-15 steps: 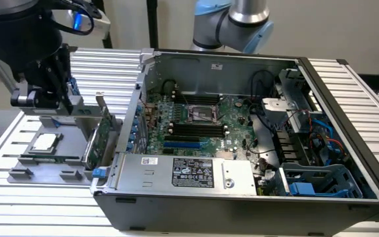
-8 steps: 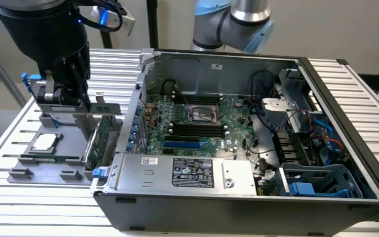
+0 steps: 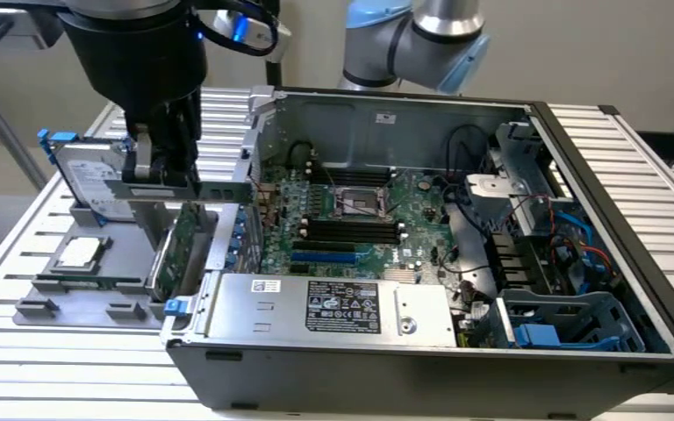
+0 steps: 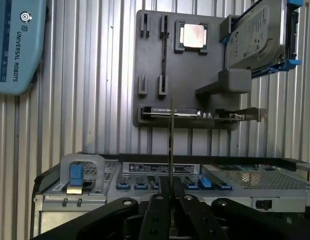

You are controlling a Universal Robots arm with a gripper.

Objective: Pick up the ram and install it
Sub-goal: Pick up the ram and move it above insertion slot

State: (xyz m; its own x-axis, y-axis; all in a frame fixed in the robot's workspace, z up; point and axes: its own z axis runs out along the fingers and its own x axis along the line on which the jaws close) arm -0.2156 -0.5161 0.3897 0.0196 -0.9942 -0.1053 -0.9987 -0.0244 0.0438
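Note:
My gripper (image 3: 159, 171) hangs over the grey holder plate (image 3: 91, 303) beside the open computer case (image 3: 618, 263), at the exterior view's left. In the wrist view the gripper (image 4: 171, 200) is shut on the ram (image 4: 171, 140). The ram appears edge-on as a thin upright strip running out from between the black fingers (image 4: 157, 215). It lines up roughly with a narrow slot (image 4: 162, 60) in the holder plate (image 4: 150, 105) that still holds another ram stick, and is lifted clear of it. Black memory slots (image 3: 343, 230) lie on the motherboard inside the case.
On the holder stand a hard drive in a blue frame (image 3: 85, 175), a green expansion card (image 3: 179, 250) and a square processor (image 3: 80, 253). The case's power supply (image 3: 337, 307) lies near its front. A second arm (image 3: 419, 39) stands behind the case.

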